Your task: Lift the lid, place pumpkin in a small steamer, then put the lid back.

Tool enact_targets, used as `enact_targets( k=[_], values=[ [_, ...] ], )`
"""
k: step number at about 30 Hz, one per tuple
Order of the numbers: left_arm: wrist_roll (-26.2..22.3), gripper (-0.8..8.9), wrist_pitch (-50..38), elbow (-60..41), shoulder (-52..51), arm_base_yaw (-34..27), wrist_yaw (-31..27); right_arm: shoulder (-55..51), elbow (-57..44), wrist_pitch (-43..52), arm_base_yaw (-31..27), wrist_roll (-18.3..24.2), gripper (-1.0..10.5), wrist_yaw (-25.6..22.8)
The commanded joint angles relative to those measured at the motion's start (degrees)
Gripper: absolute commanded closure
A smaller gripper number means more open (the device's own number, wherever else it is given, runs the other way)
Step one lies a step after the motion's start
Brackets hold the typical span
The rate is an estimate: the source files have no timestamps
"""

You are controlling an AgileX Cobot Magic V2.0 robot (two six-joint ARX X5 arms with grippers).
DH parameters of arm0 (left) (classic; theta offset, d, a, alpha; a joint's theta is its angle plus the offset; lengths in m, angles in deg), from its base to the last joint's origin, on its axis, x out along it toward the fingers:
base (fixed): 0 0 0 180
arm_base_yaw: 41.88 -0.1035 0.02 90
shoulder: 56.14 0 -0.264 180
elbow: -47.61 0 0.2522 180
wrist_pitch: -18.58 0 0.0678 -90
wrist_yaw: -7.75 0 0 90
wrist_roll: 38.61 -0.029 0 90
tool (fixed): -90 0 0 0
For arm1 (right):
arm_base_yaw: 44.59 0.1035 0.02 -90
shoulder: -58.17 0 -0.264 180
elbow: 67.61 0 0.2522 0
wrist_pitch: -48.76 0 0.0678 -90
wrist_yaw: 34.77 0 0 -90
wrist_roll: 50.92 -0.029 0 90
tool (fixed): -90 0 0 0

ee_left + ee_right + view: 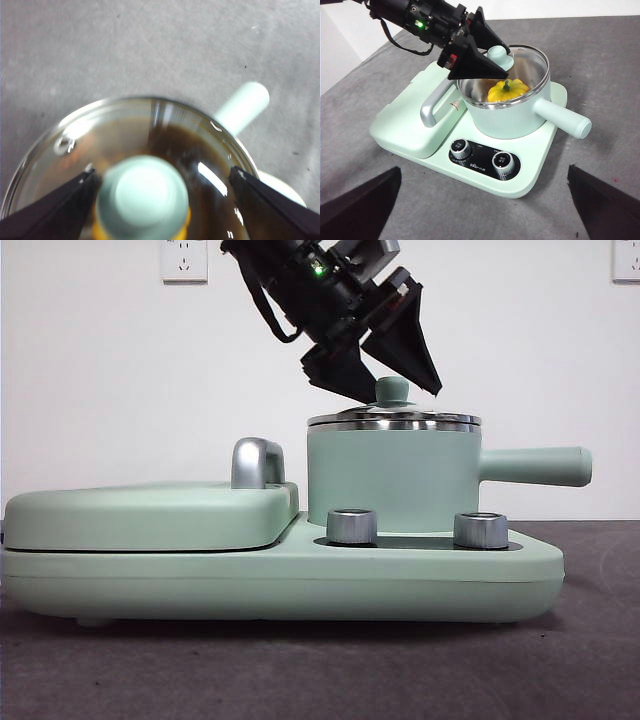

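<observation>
- Presently, the left gripper [385, 365] is hanging tilted over the small steamer [392, 478], its two black jaws standing wide apart on either side of the mint-green knob [142, 197].
- In the left wrist view neither jaw is gripping the knob; one sits close beside it, the other well clear, so the gripper is holding nothing.
- The lid [522, 57] is sitting on the steamer's steel rim; the front view shows it level and seated all round.
- The pumpkin [508, 90] is lying inside the steamer, visible through the glass, stem upward, near the middle of the pot.
- The steamer is standing on the burner side of the mint-green cooker base [300, 585], its long handle [535, 466] pointing away from the covered griddle [150, 515], leaving the knob open to approach from above.
- The right gripper [485, 210] is waiting well back from the cooker, jaws spread and empty, looking down on the whole appliance.
- Judgement: with pumpkin in and lid on, the task is appearing complete or nearly so; the left arm's wide stance around the knob is suiting a release.
</observation>
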Motion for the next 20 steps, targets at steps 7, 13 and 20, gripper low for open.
enact_targets(
  k=[7, 13, 20],
  values=[
    [10.2, 3.74, 8.3, -0.1, -9.4, -2.2, -0.2, 0.1, 0.3, 0.5, 0.7, -0.6, 3.7, 0.0],
    [12.9, 3.77, 23.4, -0.1, -18.6, -3.6, -0.2, 0.1, 0.3, 0.0, 0.7, -0.6, 3.7, 0.4],
    [12.6, 3.78, 36.6, -0.6, -27.9, -3.5, -0.2, 0.1, 0.3, -2.5, 0.7, -0.2, 3.7, 0.6]
  ],
)
